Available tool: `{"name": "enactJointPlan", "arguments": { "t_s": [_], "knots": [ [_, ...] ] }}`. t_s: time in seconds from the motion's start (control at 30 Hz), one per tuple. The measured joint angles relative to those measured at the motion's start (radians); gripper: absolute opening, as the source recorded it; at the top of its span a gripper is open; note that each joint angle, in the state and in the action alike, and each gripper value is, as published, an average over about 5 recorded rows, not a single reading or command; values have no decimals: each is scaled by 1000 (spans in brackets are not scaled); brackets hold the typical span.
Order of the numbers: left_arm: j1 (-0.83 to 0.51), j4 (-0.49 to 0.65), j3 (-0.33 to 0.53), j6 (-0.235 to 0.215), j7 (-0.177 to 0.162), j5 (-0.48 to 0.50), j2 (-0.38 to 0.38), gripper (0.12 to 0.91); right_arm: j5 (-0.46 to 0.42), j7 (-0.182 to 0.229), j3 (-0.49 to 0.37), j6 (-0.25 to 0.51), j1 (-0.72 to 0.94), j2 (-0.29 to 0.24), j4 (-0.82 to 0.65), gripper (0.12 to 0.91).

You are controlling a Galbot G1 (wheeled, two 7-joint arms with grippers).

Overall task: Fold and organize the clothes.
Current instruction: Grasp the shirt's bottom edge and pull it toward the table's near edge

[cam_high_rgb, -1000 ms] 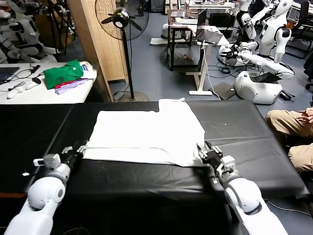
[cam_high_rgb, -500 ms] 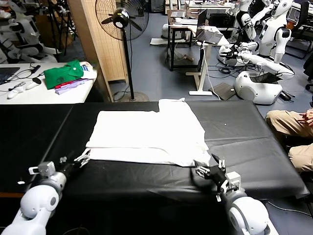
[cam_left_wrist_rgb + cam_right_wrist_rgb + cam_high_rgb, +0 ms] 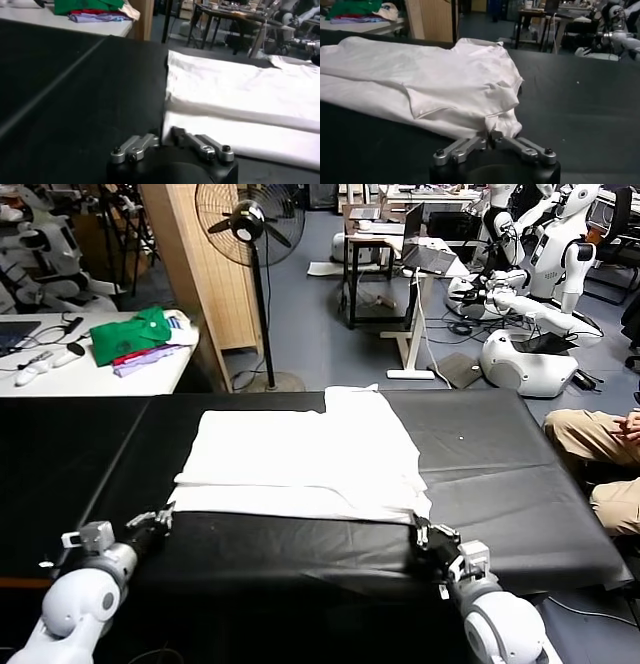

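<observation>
Jaws of right gripper shut on T-shirt [image 3: 300, 459], left still closing

1. The T-shirt [image 3: 300, 459] is plain white, no print showing.
2. The counter [image 3: 520, 474] is black.
3. The green garment [image 3: 128, 334] lies over purple cloth [image 3: 150, 359].
4. The floor [image 3: 330, 334] is grey-blue.

Both arms reach low and forward, left gripper [image 3: 160, 517] still closing and right gripper [image 3: 420, 533] with jaws closed.
</observation>
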Motion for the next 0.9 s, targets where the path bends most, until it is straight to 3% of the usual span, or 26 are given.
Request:
{"name": "enactJointPlan", "arguments": {
  "t_s": [0.27,0.53,0.6,0.7,0.8,0.9],
  "knots": [
    [141,-157,-48,-7,-8,85,2,127,20,12,30,-107,-59,-53,83,121],
    [303,-261,-101,-25,-13,114,-15,127,3,21,48,-128,-135,-59,146,140],
    [329,-273,-109,-25,-22,114,-22,127,-9,18,51,-128,-149,-56,154,203],
    [359,-289,-120,-20,-30,112,-31,151,-17,16,63,-129,-169,-57,175,363],
    [388,-310,-136,-8,-31,112,-40,269,-17,14,77,-129,-187,-61,205,531],
    [414,-339,-158,10,-29,111,-46,437,-6,13,95,-129,-201,-65,239,690]
  ]
}}
